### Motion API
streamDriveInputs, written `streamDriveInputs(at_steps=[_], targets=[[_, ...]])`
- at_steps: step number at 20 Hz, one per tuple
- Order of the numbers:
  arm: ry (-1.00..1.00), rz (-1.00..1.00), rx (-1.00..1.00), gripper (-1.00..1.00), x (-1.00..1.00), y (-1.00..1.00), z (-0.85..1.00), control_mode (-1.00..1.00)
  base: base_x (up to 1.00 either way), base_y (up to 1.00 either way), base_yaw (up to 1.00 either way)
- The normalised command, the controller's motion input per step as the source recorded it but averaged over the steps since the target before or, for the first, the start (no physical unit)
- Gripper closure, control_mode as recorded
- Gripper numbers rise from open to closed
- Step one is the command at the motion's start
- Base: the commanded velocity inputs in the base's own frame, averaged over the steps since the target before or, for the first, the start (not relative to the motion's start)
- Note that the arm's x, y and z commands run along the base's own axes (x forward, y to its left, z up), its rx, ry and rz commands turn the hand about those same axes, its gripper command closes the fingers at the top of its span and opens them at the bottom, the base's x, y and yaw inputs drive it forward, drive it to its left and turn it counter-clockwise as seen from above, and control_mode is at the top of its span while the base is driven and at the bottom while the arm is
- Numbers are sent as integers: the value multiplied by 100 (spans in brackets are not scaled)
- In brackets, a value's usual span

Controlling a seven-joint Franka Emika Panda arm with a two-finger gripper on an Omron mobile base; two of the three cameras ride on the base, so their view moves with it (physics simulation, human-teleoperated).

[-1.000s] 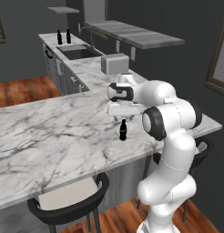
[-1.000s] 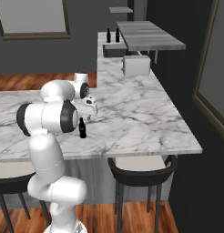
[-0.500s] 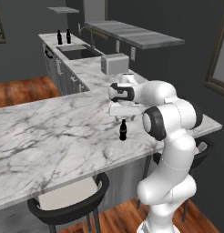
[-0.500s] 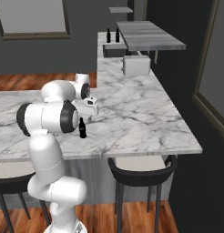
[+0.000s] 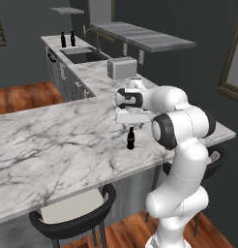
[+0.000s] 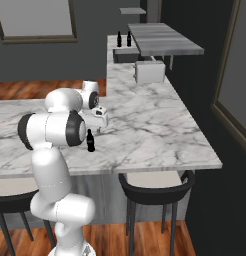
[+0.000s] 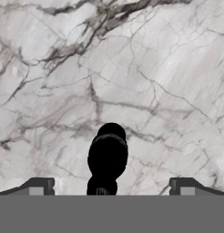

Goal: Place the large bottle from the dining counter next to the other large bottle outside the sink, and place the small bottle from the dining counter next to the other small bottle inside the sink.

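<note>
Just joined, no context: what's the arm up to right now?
The gripper hangs open directly above the small black bottle, which stands upright on the dining counter. Nothing is gripped yet; the fingertips sit wide to either side of the bottle's top. Two dark bottles stand by the far sink.

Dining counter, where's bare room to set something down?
The dining counter is bare marble left of the small black bottle, out to its stool-side edge. It is crowded at the bottle, under the open gripper, and by the toaster toward the sink.
</note>
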Motion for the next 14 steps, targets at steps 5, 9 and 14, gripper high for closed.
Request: streamDriveInputs(at_steps=[5, 9, 14], targets=[[0, 0, 0, -100, -7, 0, 0, -100, 0, 0, 0], [0, 0, 0, -100, -1, 0, -1, -100, 0, 0, 0], [0, 0, 0, -100, 0, 1, -13, -100, 0, 0, 0]])
